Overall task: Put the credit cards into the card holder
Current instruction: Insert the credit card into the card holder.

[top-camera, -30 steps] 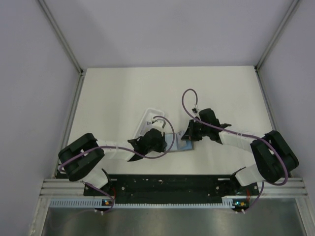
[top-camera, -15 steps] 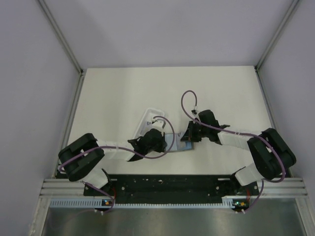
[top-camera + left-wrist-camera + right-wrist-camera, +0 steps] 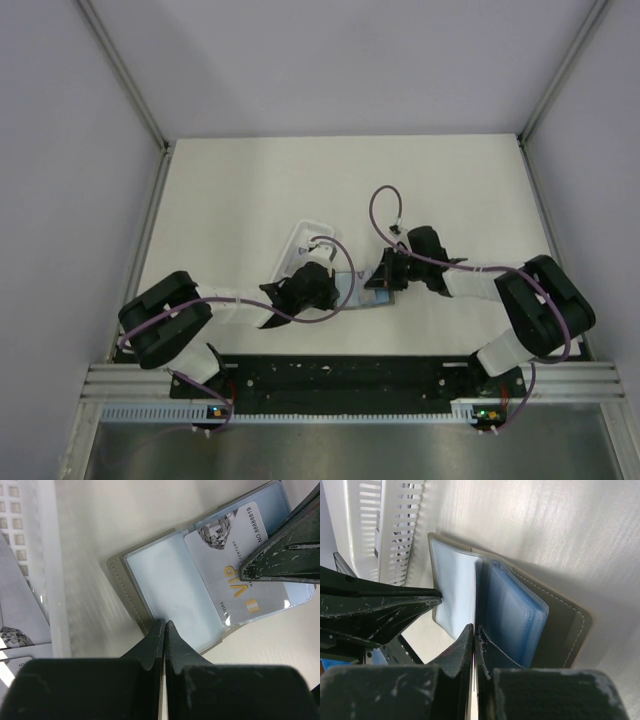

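My right claw (image 3: 473,629), pinched shut with its tips on the silvery VIP-printed credit card (image 3: 220,562), has edged toward the shut left claw (image 3: 164,624), whose tips pin the open grey folding card holder (image 3: 160,580) at its near edge, so I judge this card almost seated.
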`<action>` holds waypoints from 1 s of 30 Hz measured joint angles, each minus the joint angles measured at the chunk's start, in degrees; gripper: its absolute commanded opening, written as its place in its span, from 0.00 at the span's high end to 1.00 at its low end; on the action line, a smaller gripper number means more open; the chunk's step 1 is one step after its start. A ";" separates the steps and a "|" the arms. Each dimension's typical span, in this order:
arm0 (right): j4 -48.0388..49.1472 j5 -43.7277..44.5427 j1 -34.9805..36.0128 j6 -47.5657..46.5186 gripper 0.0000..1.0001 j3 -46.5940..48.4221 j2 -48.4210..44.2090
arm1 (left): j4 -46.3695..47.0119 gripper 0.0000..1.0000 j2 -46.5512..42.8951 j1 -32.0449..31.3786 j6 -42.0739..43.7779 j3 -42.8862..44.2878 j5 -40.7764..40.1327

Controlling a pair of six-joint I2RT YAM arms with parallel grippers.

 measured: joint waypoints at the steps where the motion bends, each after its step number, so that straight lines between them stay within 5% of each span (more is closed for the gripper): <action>1: 0.44 -0.33 0.00 0.00 1.00 -0.09 0.20 | 0.00 1.00 0.00 0.00 0.00 0.00 0.00; 30: 14.78 -7.37 -1.60 5.20 1.00 -4.07 5.27 | 0.00 1.00 0.00 0.00 -0.07 -0.04 -0.02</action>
